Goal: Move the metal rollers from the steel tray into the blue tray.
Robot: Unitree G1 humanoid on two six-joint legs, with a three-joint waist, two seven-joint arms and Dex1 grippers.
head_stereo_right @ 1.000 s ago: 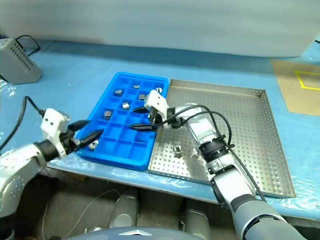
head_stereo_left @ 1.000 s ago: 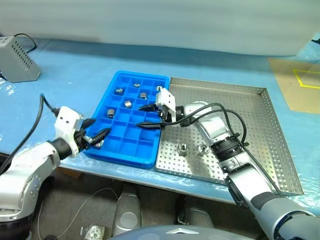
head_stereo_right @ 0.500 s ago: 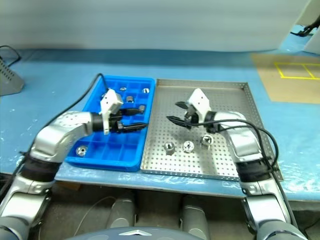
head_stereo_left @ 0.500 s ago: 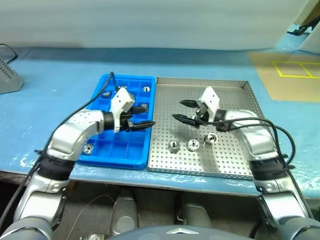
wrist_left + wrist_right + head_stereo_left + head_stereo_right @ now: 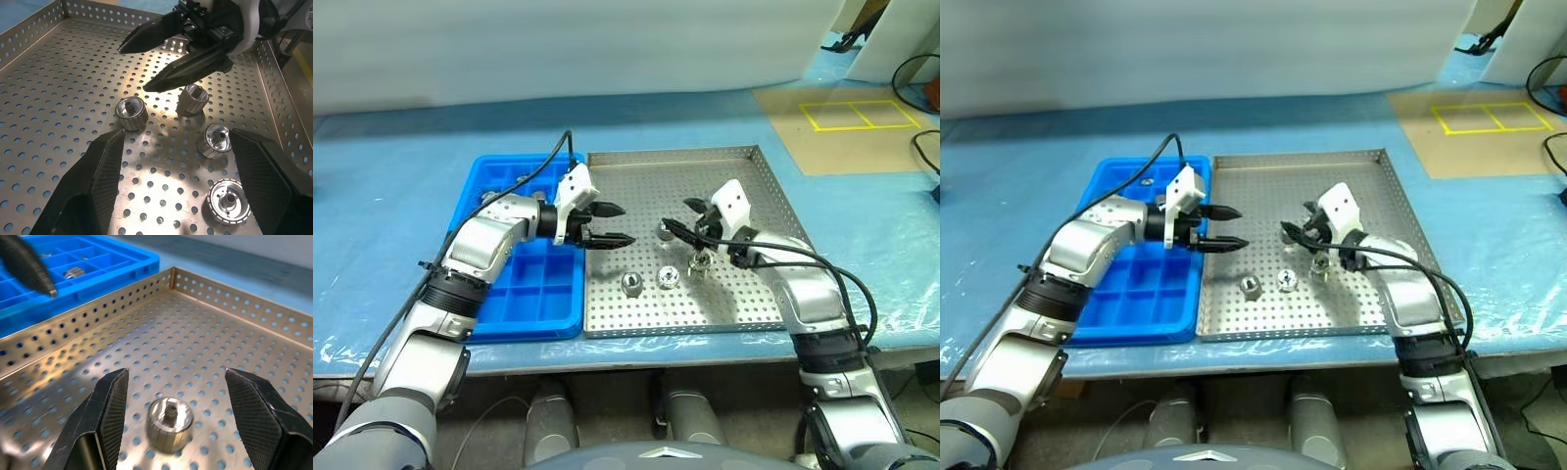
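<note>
No readable text, labels, brand names or numbers appear on anything in view. The one painted mark is a yellow outlined rectangle [image 5: 860, 116], split into two boxes, on a tan tabletop panel [image 5: 822, 147].

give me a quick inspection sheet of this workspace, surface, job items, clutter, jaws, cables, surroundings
surface: table under blue sheeting, wrinkled at the edges.
job's things: steel tray holds four metal rollers in a loose group; blue tray lies against its left side, with a few rollers in its far compartments.
clutter: black cables and an orange object at the table's far right.
grippers: left gripper jaws open, empty, over the steel tray's left part; right gripper jaws open, empty, with one roller lying between its fingers.
cables: black cable loops over the left wrist; another runs along the right forearm.
surroundings: brown patch on the table with yellow tape at far right.
</note>
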